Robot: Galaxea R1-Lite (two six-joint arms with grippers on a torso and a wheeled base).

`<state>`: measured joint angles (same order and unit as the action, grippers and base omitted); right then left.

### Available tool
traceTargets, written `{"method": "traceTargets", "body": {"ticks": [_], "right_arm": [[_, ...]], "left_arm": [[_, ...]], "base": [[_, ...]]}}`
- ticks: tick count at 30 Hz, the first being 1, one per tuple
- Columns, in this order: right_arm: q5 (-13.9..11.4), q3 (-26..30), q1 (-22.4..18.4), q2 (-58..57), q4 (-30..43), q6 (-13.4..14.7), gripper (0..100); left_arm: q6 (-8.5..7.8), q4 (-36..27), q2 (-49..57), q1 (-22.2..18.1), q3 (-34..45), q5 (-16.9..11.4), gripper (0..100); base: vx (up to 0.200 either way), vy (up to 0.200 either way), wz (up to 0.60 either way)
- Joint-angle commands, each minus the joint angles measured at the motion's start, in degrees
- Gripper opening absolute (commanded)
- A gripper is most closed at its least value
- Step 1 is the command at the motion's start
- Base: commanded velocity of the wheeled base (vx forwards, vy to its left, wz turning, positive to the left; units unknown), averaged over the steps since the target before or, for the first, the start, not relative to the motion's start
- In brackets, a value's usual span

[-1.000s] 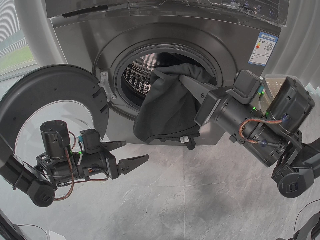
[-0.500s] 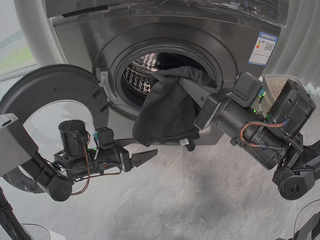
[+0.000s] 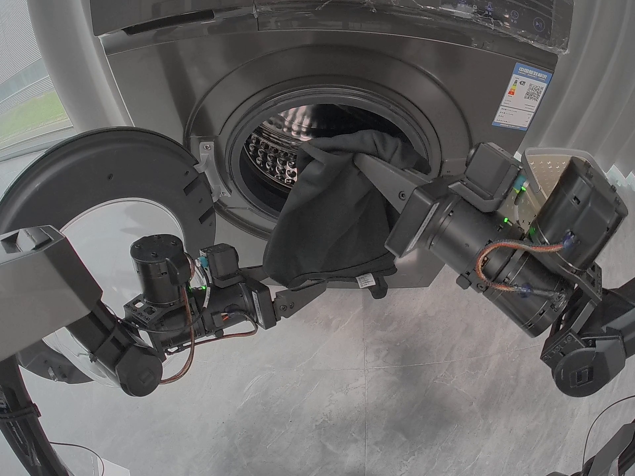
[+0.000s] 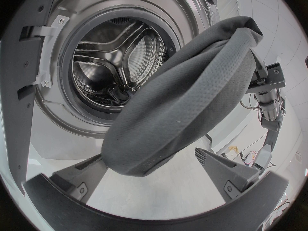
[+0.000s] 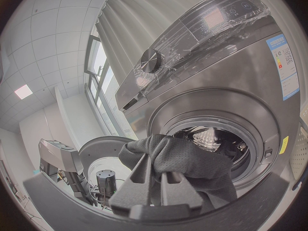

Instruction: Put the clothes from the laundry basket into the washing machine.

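A dark grey garment hangs over the lower rim of the washing machine drum opening. My right gripper is shut on its top fold at the mouth of the drum; its fingers pinch the cloth. My left gripper stands open at the garment's bottom hem. The hanging fold dips between my left gripper's two fingers. Some dark clothing lies inside the drum. The white perforated laundry basket stands right of the machine, behind my right arm.
The round machine door is swung open to the left, just behind my left arm. Grey tiled floor spreads in front of the machine. A white curtain hangs at the right.
My left arm has moved right toward the machine, bringing its open fingers around the garment's hem. My right gripper has held still.
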<state>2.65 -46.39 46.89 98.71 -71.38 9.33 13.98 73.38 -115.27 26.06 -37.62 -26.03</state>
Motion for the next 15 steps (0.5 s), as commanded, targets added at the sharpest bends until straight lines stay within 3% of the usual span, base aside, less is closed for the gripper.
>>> {"method": "traceTargets", "body": {"ticks": [1,15], "right_arm": [[0.0,-0.2,0.0,0.0,0.0,0.0,0],[0.1,-0.1,0.0,0.0,-0.1,0.0,0]], "left_arm": [[0.34,0.1,0.5,1.2,0.4,0.0,100],[0.78,3.4,4.2,2.9,3.5,0.9,100]], "base": [[0.0,0.0,0.0],[0.0,0.0,0.0]]}}
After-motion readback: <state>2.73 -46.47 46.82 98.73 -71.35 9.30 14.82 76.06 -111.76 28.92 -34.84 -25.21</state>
